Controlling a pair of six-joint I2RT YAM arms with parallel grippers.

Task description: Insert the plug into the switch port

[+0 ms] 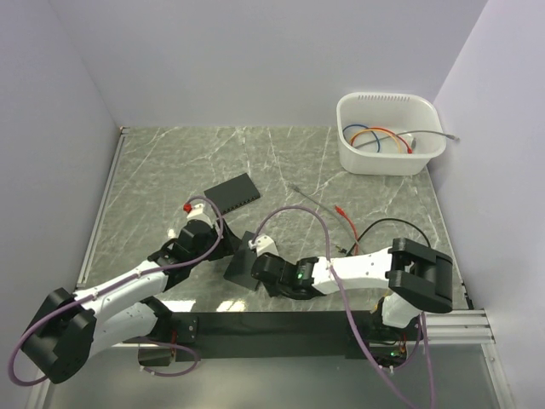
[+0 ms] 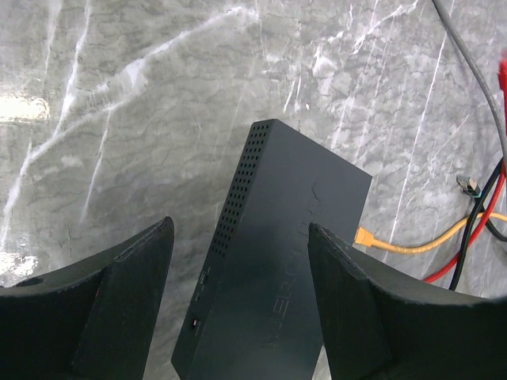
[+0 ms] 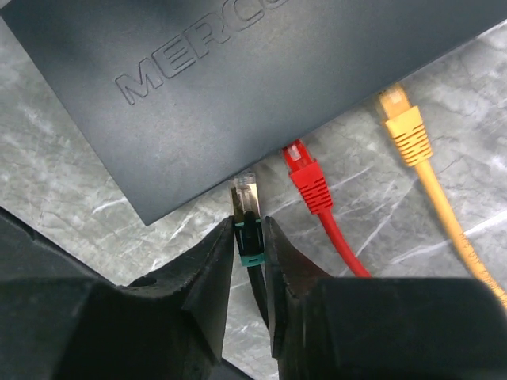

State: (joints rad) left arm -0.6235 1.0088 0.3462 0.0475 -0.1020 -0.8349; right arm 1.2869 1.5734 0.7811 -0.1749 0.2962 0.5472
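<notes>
Where the right gripper narrows to its tips, the two dark fingers are closed to a slim gap around the teal boot of the plug. Its black cable runs back between them toward 6 o'clock. The plug's metal-clad tip points to 12 o'clock and sits right at the near edge of the switch. From this angle it is hard to say whether the tip has entered a port or only touches the edge.

At about 2 o'clock from the held plug, a red plug meets the same edge. Farther out on the same bearing is an orange plug.

The left gripper stands wide open, gripping nothing. Its fingers straddle the switch's other end, with a strip of marbled table showing between the finger at 9 o'clock and the switch's perforated side.

In the top view the switch lies near the table's 6 o'clock edge, between the two wrists. A flat black device lies at 12 o'clock from it. A white bin holding coiled cables sits at the table's 1 o'clock corner.
</notes>
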